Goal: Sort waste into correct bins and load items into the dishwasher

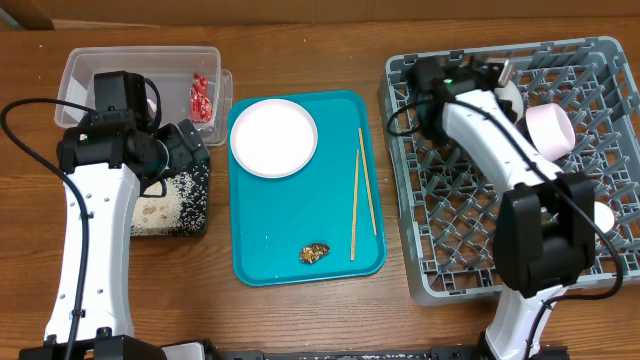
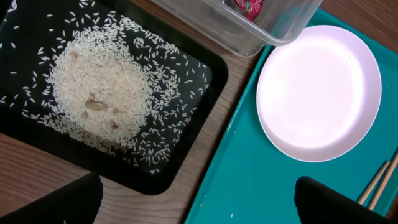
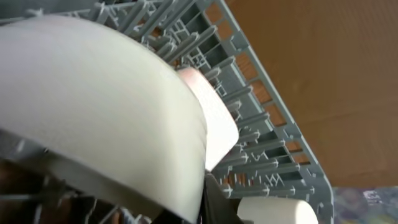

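Note:
My left gripper (image 2: 199, 208) is open and empty, over the edge between the black tray (image 2: 186, 168) and the teal tray (image 2: 249, 180). Loose white rice (image 2: 99, 93) lies in the black tray. The red wrapper (image 1: 202, 97) lies in the clear tub (image 1: 140, 60). The white plate (image 1: 273, 137), two chopsticks (image 1: 360, 195) and a brown food scrap (image 1: 316, 252) lie on the teal tray. My right gripper (image 1: 495, 80) is shut on a white bowl (image 3: 106, 106) at the back left of the grey dish rack (image 1: 480, 230). No tissue shows.
A pale pink cup (image 1: 550, 128) lies in the rack near the right gripper, and another white cup (image 1: 605, 215) sits at its right side. The clear tub stands just behind the black tray. The teal tray lies between the bins and the rack.

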`<state>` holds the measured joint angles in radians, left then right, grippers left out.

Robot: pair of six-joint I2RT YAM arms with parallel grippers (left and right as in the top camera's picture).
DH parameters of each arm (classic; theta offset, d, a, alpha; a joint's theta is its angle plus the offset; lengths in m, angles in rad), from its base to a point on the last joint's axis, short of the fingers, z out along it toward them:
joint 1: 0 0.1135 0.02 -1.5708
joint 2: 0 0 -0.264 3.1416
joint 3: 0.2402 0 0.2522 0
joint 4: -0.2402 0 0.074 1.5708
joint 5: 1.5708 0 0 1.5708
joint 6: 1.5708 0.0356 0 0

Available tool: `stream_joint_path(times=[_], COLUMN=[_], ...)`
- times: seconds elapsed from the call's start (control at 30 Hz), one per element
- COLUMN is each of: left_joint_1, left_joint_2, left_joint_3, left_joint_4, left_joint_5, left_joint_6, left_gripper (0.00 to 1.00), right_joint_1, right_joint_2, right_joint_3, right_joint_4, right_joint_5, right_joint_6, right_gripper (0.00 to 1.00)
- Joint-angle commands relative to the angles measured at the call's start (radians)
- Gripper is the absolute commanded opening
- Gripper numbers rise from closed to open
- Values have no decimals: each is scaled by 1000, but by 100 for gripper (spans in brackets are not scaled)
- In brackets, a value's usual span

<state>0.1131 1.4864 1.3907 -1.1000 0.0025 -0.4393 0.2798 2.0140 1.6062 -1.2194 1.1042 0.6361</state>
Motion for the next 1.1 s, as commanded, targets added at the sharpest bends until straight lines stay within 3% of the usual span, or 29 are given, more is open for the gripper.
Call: stream_joint_path(times=[0.0,0.13,0.2,0.23,0.3,0.47,0.73,0.9,1.07], left_joint_1=[2,2,2,2,2,2,2,2,2], left_joint_2=[-18,-18,-18,-18,-18,-18,-18,-18,-18], left_joint_3=[20,20,20,20,20,20,20,20,20], left_joint_4=[1,1,1,1,1,1,1,1,1], left_joint_5=[-13,-13,-13,-13,-13,-13,-13,-13,-13], left_joint_6=[-10,-10,-10,-10,-10,-10,-10,-10,-10], left_gripper=[100,100,100,100,100,100,100,100,100], right_joint_1=[23,41,46,47,47,47,26,-19,-29], right_joint_2=[7,7,7,7,7,-15,-217,-320,-336], right_joint_3=[-16,-16,-16,-16,-16,14,79,82,82], right_joint_4=[-3,-36,-60,-72,-103,-188,-172,-87,-153], right_joint_5=[-146,-216,-248,-262,-304,-321,-486,-749,-956], right_joint_6=[-6,-6,-6,-6,-4,107,98,-155,-392], right_gripper=[11,23,37,54,100,100,100,100,100])
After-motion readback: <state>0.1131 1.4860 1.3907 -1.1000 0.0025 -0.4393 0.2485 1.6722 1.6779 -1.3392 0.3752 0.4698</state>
